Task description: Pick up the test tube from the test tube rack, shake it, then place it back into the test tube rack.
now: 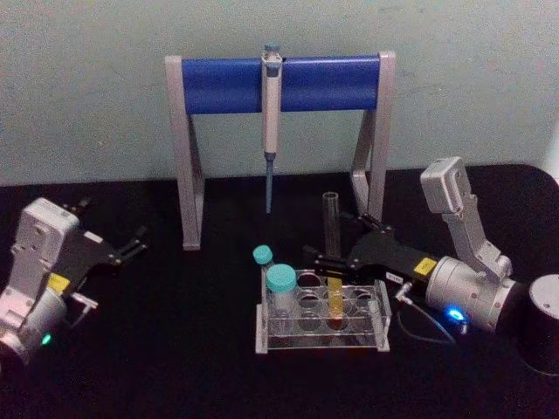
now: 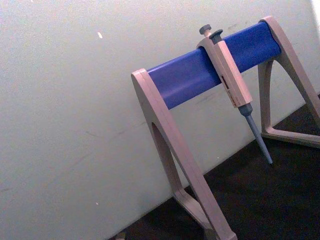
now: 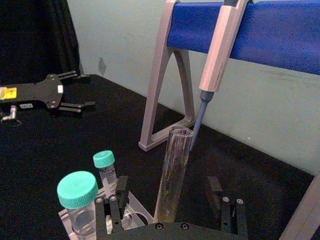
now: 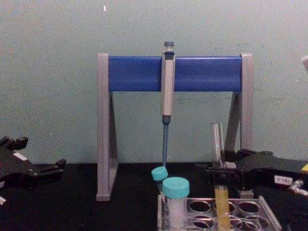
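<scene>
The test tube [image 1: 331,223] stands upright in the test tube rack [image 1: 262,330], with yellow-orange liquid in its lower part. My right gripper [image 1: 335,244] reaches in from the right at mid-height of the tube. In the right wrist view its two fingers [image 3: 116,200] stand wide apart on either side of the test tube [image 3: 172,170], so my right gripper [image 3: 167,186] is open and not touching the glass. From the chest, the test tube [image 4: 217,144] rises above the right gripper [image 4: 219,171]. My left gripper [image 1: 113,225] rests open at the far left.
Two teal-capped tubes [image 1: 281,281] stand in the rack's left end. Behind the rack is a grey-and-blue pipette stand [image 1: 218,85] with a pipette [image 1: 272,105] hanging from its bar, its tip behind and to the left of the test tube.
</scene>
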Action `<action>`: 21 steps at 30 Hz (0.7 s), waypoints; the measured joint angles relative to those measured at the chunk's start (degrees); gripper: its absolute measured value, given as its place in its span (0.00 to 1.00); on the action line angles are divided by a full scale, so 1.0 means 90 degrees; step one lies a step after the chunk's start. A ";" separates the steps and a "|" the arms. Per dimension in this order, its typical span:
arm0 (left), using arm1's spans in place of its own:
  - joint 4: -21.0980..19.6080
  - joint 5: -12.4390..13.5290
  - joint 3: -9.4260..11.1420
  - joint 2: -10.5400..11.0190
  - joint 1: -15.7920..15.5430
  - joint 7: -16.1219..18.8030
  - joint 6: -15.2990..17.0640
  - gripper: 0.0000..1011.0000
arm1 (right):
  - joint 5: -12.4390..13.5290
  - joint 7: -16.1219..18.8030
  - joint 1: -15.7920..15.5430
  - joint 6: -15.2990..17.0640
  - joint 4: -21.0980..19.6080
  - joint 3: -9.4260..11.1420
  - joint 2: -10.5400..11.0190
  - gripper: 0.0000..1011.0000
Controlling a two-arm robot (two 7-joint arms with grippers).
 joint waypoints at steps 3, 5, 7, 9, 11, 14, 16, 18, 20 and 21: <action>0.0000 0.0000 0.0000 0.0000 0.0000 0.0000 0.0000 1.00 | 0.0077 0.0027 0.0016 0.0021 0.0053 0.0007 -0.0036 0.99; 0.0000 0.0000 0.0000 0.0000 0.0001 0.0000 0.0000 1.00 | 0.0131 0.0033 0.0020 0.0037 0.0073 0.0016 -0.0058 0.99; 0.0000 0.0000 0.0000 0.0000 0.0000 0.0000 0.0000 1.00 | 0.0179 0.0041 0.0027 0.0046 0.0089 0.0024 -0.0071 0.99; 0.0000 0.0000 0.0000 0.0000 0.0000 0.0000 0.0000 1.00 | 0.0205 0.0046 0.0032 0.0048 0.0100 0.0025 -0.0077 0.99; 0.0000 0.0000 0.0000 0.0000 0.0000 0.0000 0.0000 1.00 | 0.0209 0.0047 0.0034 0.0048 0.0103 0.0027 -0.0078 0.99; 0.0000 0.0000 0.0000 0.0000 0.0000 0.0000 0.0000 1.00 | 0.0208 0.0047 0.0034 0.0048 0.0102 0.0029 -0.0077 0.99; 0.0000 0.0000 0.0000 0.0000 0.0001 0.0000 0.0000 1.00 | 0.0205 0.0047 0.0034 0.0049 0.0100 0.0031 -0.0075 0.99; 0.0000 0.0000 0.0000 0.0000 0.0000 0.0000 0.0000 1.00 | 0.0204 0.0047 0.0034 0.0049 0.0098 0.0031 -0.0075 0.99; 0.0000 0.0000 0.0000 0.0000 0.0001 0.0000 0.0000 1.00 | 0.0203 0.0047 0.0034 0.0048 0.0096 0.0031 -0.0073 0.99; 0.0000 0.0000 0.0000 0.0000 0.0000 0.0000 0.0000 1.00 | 0.0203 0.0047 0.0034 0.0048 0.0096 0.0032 -0.0073 0.99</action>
